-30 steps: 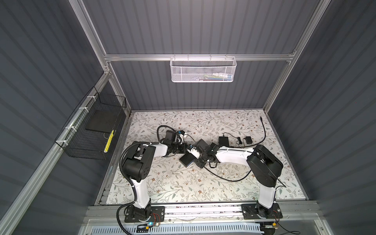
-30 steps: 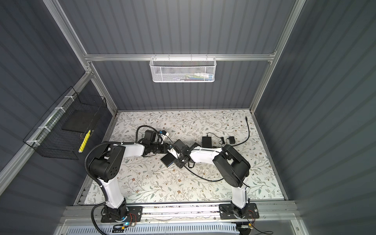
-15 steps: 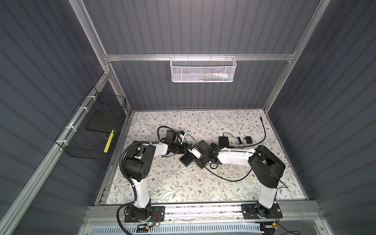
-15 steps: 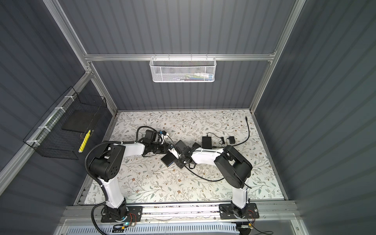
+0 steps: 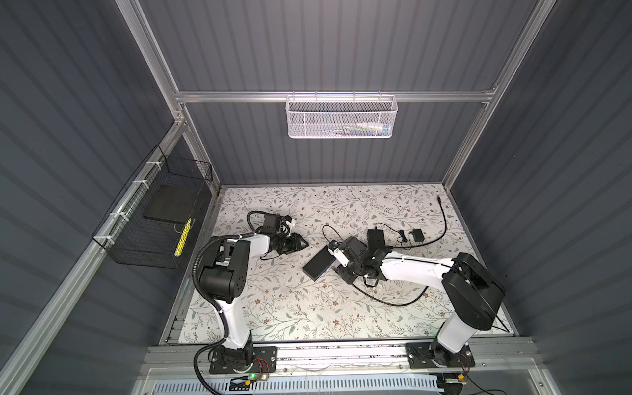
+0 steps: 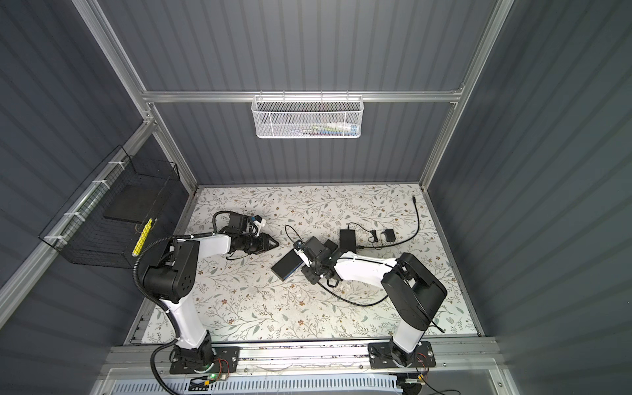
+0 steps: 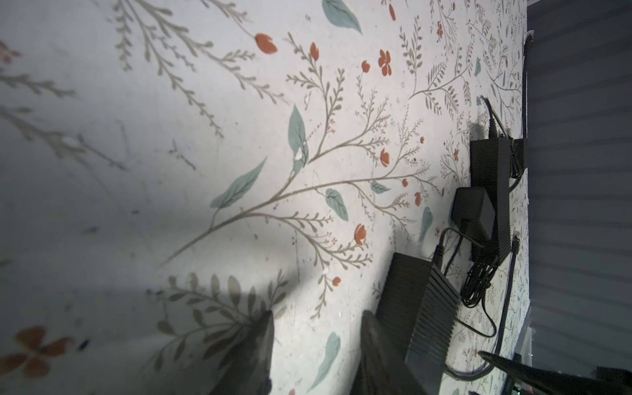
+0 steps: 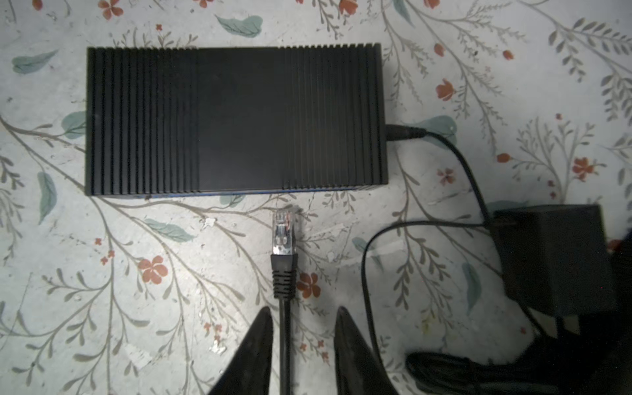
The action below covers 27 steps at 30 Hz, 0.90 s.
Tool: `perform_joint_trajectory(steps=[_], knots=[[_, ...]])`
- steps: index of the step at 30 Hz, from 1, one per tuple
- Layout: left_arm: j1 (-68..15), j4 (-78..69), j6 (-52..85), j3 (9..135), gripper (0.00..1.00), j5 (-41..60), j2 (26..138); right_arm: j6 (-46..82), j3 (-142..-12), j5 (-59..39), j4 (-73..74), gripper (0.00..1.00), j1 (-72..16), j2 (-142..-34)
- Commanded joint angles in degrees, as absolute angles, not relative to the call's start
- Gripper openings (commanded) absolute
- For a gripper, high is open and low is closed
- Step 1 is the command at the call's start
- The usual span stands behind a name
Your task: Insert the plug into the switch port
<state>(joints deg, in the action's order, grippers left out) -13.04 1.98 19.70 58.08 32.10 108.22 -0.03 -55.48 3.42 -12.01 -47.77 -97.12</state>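
**Both grippers unclenched; plug lying just short of the switch**

Right gripper (image 8: pixel 303 310), as I see it through the right wrist camera: the jaws are parted and grip nothing. The black cable (image 8: pixel 284 328) runs between the two fingers, nearer one than the other, and is not pinched. Ahead of the fingertips the clear plug (image 8: pixel 283 232) lies flat on the floral mat (image 8: pixel 171 273). Its tip points at the blue-edged front face of the switch (image 8: pixel 236 119) and stops just short of it, with a strip of mat showing between them. The switch is a black ribbed box. A power lead (image 8: pixel 407 132) enters one of its short ends, and a black adapter (image 8: pixel 554 260) lies beyond that lead.

Left gripper (image 7: pixel 316 316), left wrist camera: the jaws stand wide apart, with only bare mat between them.

In both top views the switch (image 5: pixel 318 265) (image 6: pixel 287 265) sits slanted near centre frame. The right arm's wrist, just to its right, hides that gripper and the plug from me. The left gripper (image 5: pixel 302 243) lies low over the mat left of centre, pointing towards the switch and apart from it. A power brick (image 5: pixel 375 239) lies to the upper right of the switch. A white mesh basket (image 5: pixel 342 118) hangs at upper centre, and a black wire basket (image 5: pixel 154 219) hangs at the left.
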Motion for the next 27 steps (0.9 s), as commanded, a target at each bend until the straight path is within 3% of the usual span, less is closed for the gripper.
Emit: perform_joint_trajectory(steps=[1, 13, 27], knots=[[-13.3, 10.8, 18.5, 57.0, 0.43, 28.8, 107.8, -0.3, -55.5, 2.3, -13.3, 0.33, -47.7, -97.5], [-15.2, 12.5, 17.3, 56.1, 0.43, 30.3, 104.6, -1.3, -58.5, -0.3, -12.7, 0.32, -47.5, -104.6], [-17.7, 12.4, 16.7, 56.1, 0.44, 31.9, 104.5, -0.9, -58.4, -0.9, -12.9, 0.01, -47.4, -104.8]])
